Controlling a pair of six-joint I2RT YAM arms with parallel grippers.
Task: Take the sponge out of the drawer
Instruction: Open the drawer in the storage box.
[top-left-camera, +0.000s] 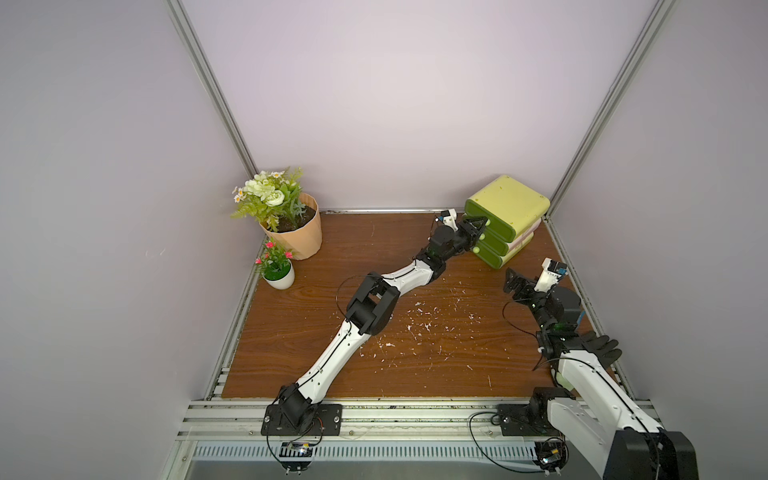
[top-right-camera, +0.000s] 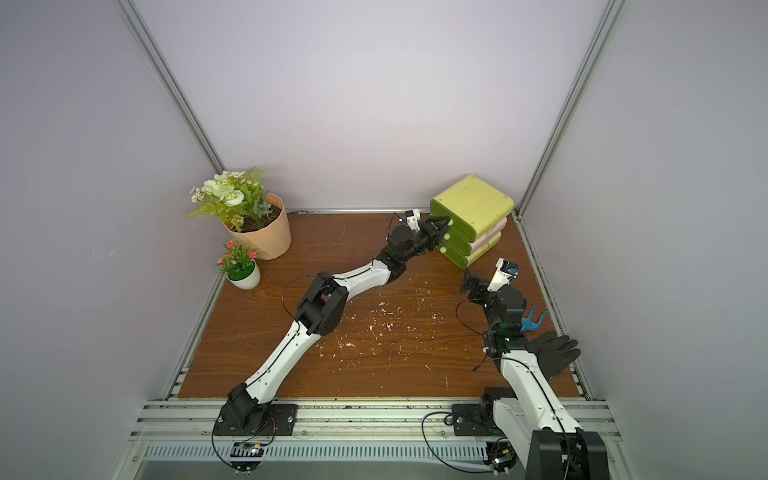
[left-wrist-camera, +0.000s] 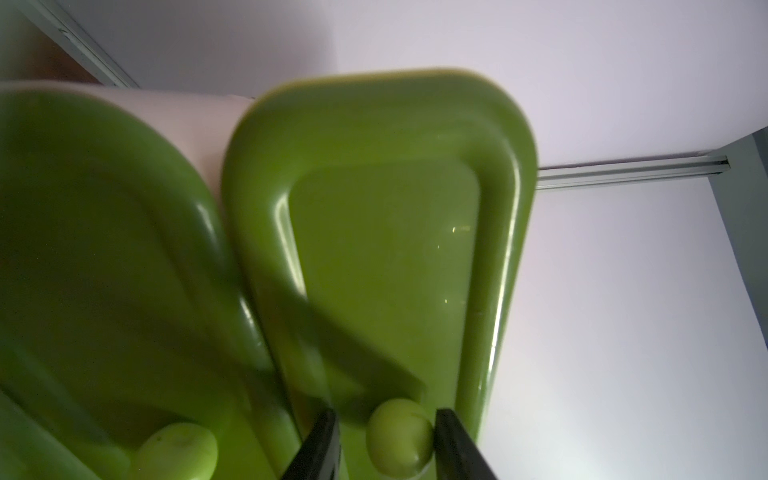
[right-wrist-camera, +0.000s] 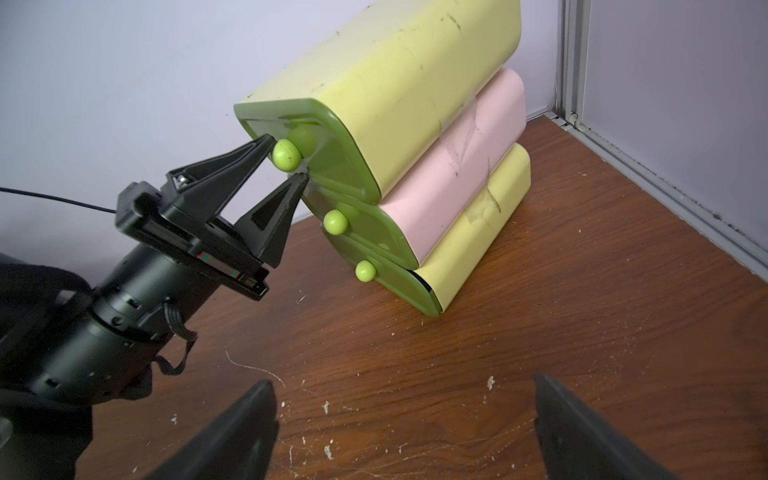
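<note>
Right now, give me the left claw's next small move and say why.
Probably close the left claw fully on the knob of the top drawer. Its jaws bracket the knob, but one stands off it, and the top drawer looks shut, so no sponge shows yet.

Glossy green plastic drawer front (left-wrist-camera: 374, 249), matt black fingers (right-wrist-camera: 232, 164), wood-grain tabletop (right-wrist-camera: 540, 332), seemingly brushed metal frame rail (right-wrist-camera: 571, 62)

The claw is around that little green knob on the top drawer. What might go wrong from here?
The round top knob looks small and smooth; the left gripper straddles it off-centre, so the grip might slip.
Nothing braces the drawer stack: the right gripper hangs open, apart from it, so a pull might drag or tip the whole stack.
</note>
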